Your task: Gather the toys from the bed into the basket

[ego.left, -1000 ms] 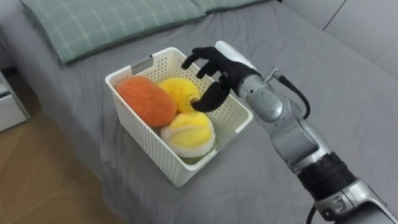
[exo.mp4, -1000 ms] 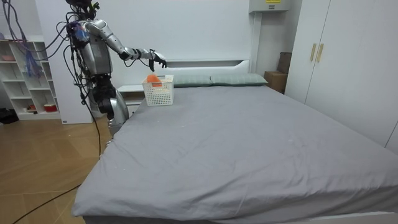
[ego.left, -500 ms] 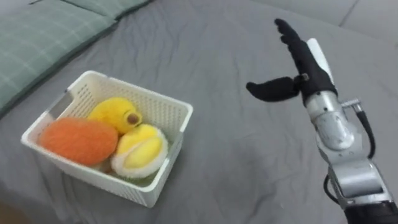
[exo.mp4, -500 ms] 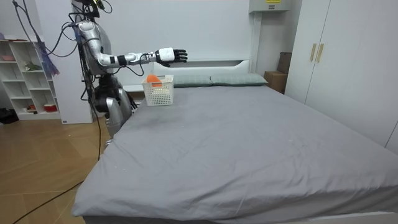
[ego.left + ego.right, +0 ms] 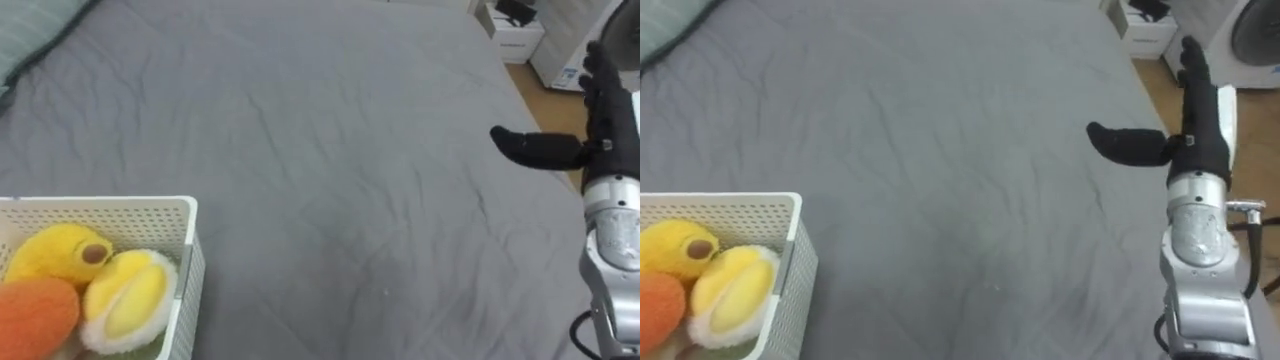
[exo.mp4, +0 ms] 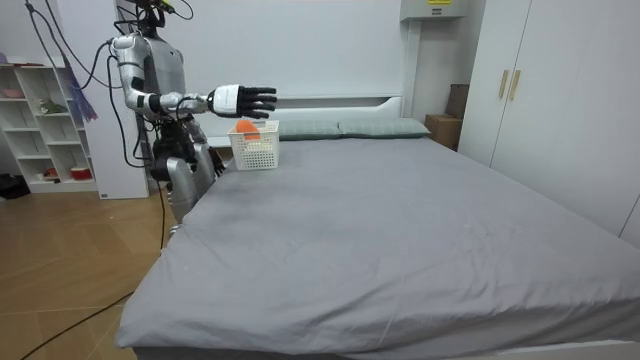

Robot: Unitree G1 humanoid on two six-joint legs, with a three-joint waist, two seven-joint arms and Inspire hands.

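A white slotted basket (image 5: 178,232) sits on the grey bed (image 5: 320,150) at the lower left of the eye views. Inside it lie a yellow plush toy (image 5: 55,255), a yellow-and-white plush toy (image 5: 125,300) and an orange plush toy (image 5: 35,318). My right hand (image 5: 1200,125) is held out over the bed far to the right of the basket, open, with straight fingers, the thumb pointing left, and nothing in it. In the room view I stand at the bed's head-end corner, my right hand (image 6: 245,98) stretched out level above the basket (image 6: 254,146).
A green checked pillow corner (image 5: 25,30) lies at the upper left. Beyond the bed's far right edge is wooden floor with a white box and a washing machine. The room view shows a wardrobe (image 6: 545,90) and a shelf unit (image 6: 40,120).
My right hand has come up out of the basket, straightened its fingers and swung right over the bed. The camera has turned right, so the basket now shows at the lower left.
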